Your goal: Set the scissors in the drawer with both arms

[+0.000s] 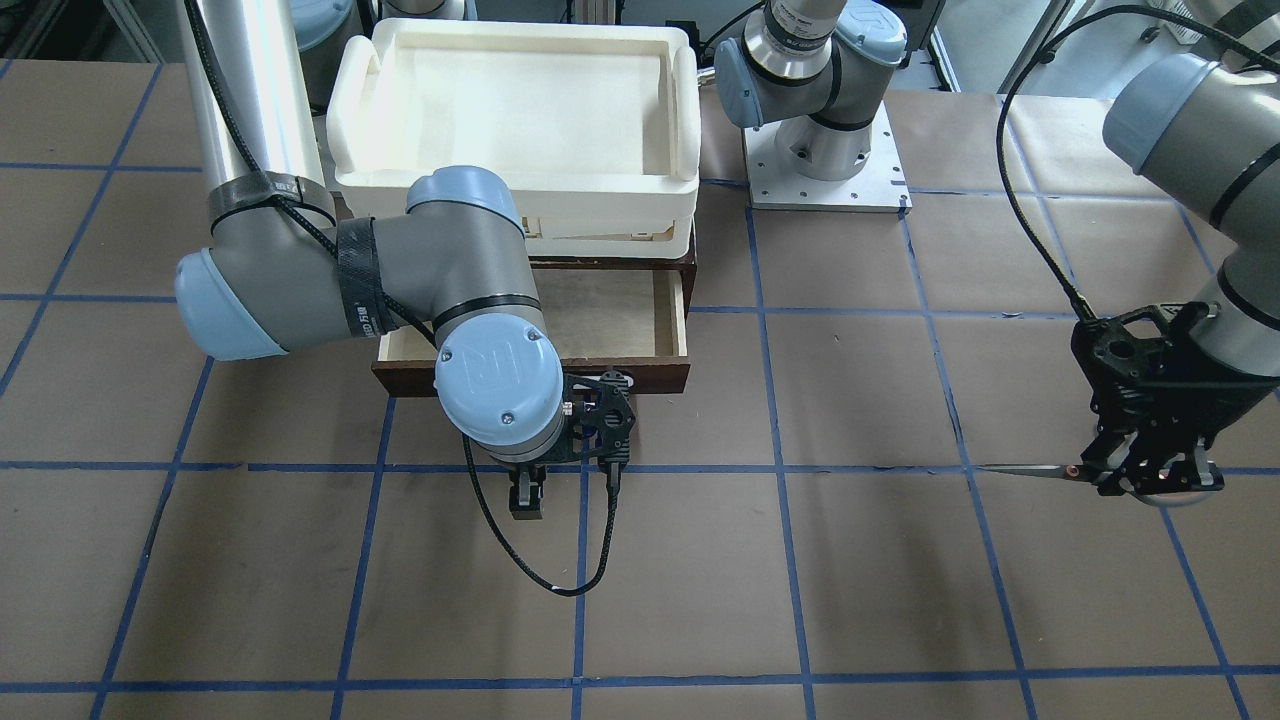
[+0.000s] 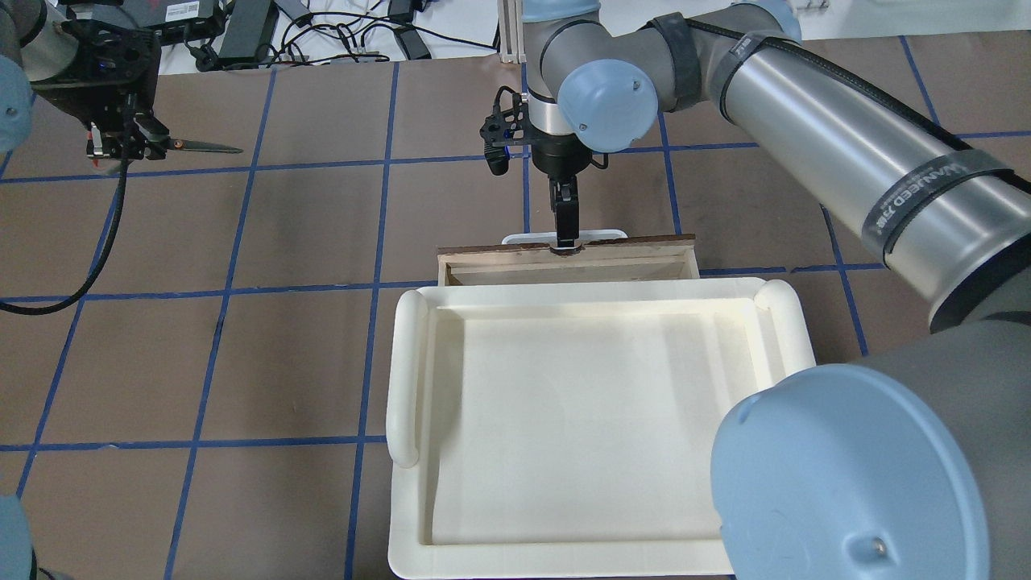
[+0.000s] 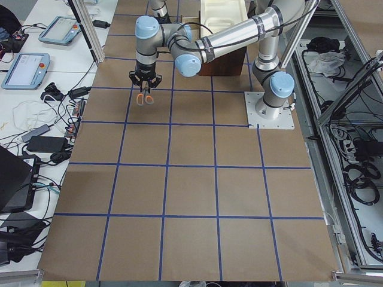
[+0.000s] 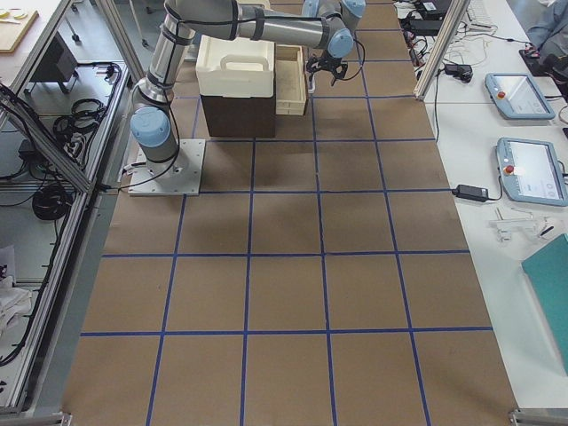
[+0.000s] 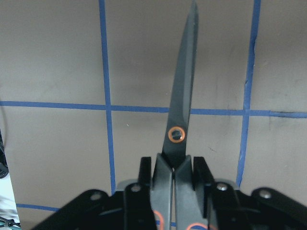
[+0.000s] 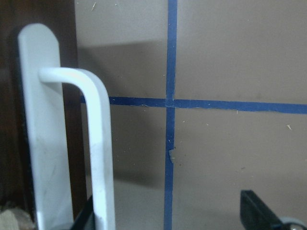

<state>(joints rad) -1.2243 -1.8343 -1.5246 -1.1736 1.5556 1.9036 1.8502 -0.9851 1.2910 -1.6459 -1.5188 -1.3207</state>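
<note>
The scissors (image 1: 1030, 468) hang above the table at my far left, blades level. My left gripper (image 1: 1150, 480) is shut on them near the handles. The left wrist view shows the blade (image 5: 182, 110) and reddish pivot sticking out from the left gripper (image 5: 175, 165); the overhead view shows the scissors (image 2: 205, 147) too. The drawer (image 1: 660, 378) stands pulled out, its plywood inside bare. My right gripper (image 1: 527, 500) is just in front of the drawer's white handle (image 2: 523, 239). In the right wrist view the handle (image 6: 98, 143) is beside one finger of the open right gripper (image 6: 172, 213).
A white foam tray (image 1: 690, 100) sits on the brown cabinet above the drawer. The left arm's base plate (image 1: 825, 190) is beside the cabinet. A black cable (image 1: 560, 585) loops down under the right wrist. Brown paper with blue tape lines covers the table.
</note>
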